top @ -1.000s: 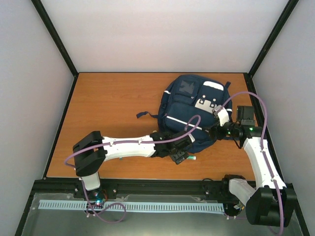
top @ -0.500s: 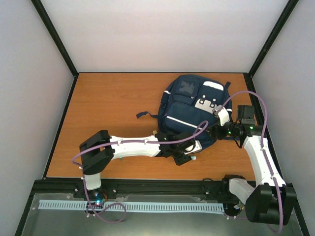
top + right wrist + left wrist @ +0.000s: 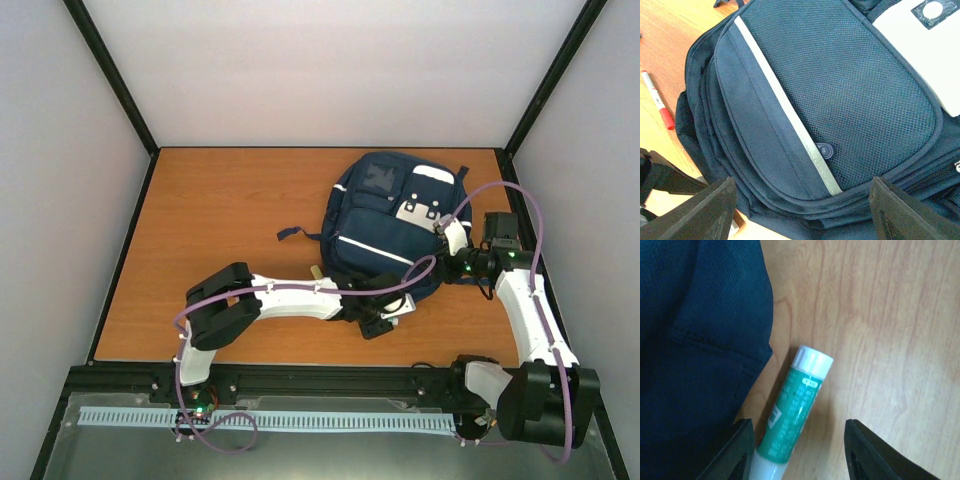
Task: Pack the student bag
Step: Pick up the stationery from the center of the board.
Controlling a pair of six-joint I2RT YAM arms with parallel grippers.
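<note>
Top external view: the student bag [image 3: 395, 230] lies flat on the bench [image 3: 220, 220] with its front pocket and white patches facing up. It sits on the right arm's side, with one arm at each flank.
Bag opening: no view shows an unzipped compartment. The seams look closed, though the main zip is too small to be sure of.
Glue stick: a green-and-white tube [image 3: 795, 412] lies on the bare wood just beside the bag's near edge. Its lower body lies just clear of the navy fabric and its white cap points away from the wrist camera.
Left end effector: the left end effector [image 3: 799, 450] is set down over the tube with one finger on each side. The jaws are open and not yet clamped, and wood shows between the tube and one finger. This placement looks like a line-up for a pinch across the tube's width.
Red marker: a red-and-white pen [image 3: 657, 100] lies near the bag's side edge, not touching it.
Right end effector: the right end effector [image 3: 800, 207] hovers over the bag's striped front panel with its jaws spread wide and nothing between them. It is probably there to steady or open the bag.
Step in hand: picking up the glue stick. Packing has barely begun, by my reading.
</note>
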